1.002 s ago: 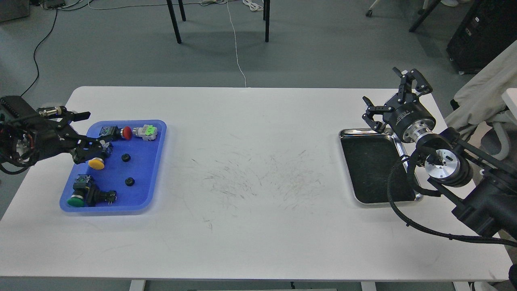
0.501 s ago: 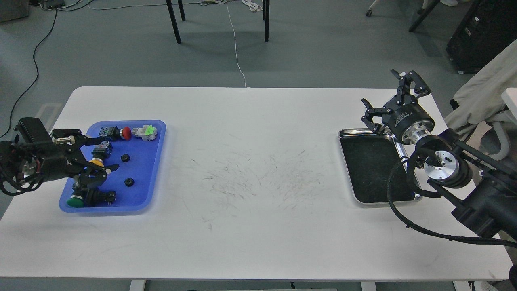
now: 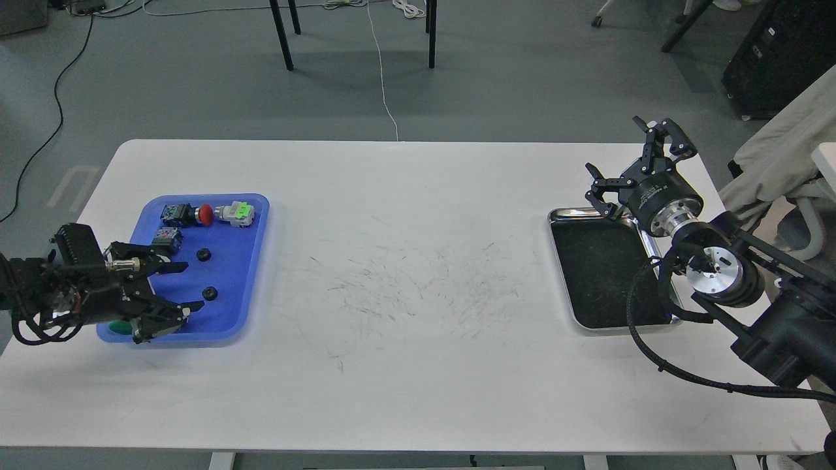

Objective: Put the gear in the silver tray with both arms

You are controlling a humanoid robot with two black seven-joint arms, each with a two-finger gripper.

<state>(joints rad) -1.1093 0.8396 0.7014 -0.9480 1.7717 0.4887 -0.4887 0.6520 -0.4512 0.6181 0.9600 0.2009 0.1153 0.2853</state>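
White table (image 3: 405, 365), scuffed at centre. Silver tray (image 3: 563, 274) sits flat near the right end, its dark bottom bare. Blue tray (image 3: 241, 274) lies near the left end, well apart from the silver one. In the blue tray: a red-capped push button (image 3: 196, 213) beside a green-and-grey switch (image 3: 236, 213) along the far side, a small blue-and-black switch block (image 3: 166, 237) below them, and two small black gears, one (image 3: 204, 254) nearer the far side, the other (image 3: 209, 293) closer in. Left gripper (image 3: 181, 286) hovers over the near left part of the blue tray, fingers spread wide, nothing between them; the closer gear lies just beside its fingertips, apart from them. A green cap (image 3: 119, 326) peeks out under that arm. Right gripper (image 3: 632, 164) hangs above the far right corner of the silver tray, fingers splayed apart, holding nothing.
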